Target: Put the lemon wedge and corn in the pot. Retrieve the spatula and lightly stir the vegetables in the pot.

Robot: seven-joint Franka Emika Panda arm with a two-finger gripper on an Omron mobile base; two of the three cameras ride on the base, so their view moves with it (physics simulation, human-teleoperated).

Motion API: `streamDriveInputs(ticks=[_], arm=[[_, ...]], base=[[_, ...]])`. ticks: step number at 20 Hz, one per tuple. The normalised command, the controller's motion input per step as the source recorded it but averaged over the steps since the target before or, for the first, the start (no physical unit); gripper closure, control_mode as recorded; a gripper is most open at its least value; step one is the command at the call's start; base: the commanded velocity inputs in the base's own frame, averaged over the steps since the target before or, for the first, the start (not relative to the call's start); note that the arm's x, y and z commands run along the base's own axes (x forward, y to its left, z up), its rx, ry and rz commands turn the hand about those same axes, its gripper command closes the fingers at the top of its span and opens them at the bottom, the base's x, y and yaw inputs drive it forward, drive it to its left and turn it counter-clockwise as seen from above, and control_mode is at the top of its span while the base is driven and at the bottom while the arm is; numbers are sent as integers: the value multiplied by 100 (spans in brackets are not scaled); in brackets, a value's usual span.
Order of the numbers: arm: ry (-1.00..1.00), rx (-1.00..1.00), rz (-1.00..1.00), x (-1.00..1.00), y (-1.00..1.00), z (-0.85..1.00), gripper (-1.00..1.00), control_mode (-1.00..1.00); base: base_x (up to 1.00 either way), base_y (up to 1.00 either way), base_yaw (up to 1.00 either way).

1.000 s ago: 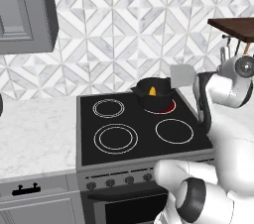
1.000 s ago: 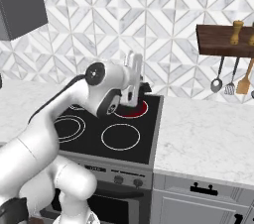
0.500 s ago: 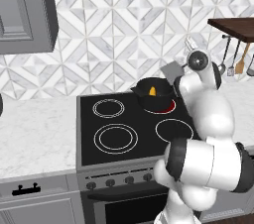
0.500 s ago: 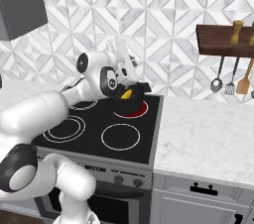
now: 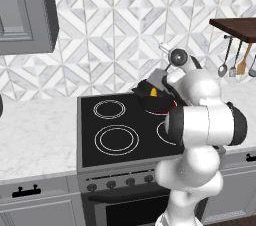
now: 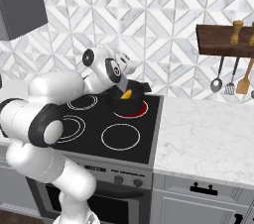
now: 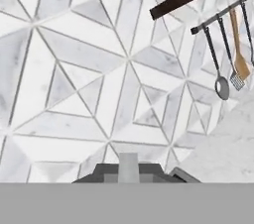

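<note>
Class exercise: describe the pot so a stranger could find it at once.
Find the black stove set in the marble counter. On its back right burner, which glows red, sits the pot: small, round, black and deep. Yellow-orange vegetables show inside it, which no other burner has.

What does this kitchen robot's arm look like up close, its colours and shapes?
It is a chain of fat, rounded glossy white arm segments, joined by dark grey to black bands at the joints. Round dark caps with a pale centre sit on the sides of the upper joints. The hand at its end is white and grey.
</note>
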Motion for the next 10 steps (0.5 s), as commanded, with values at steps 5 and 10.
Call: streamDriveInputs(ticks=[5, 10], arm=[[0, -35, 30, 48, 2, -11, 100, -100], [7, -33, 26, 14, 2, -34, 100, -100]], base=[[0, 0, 0], [0, 0, 0]])
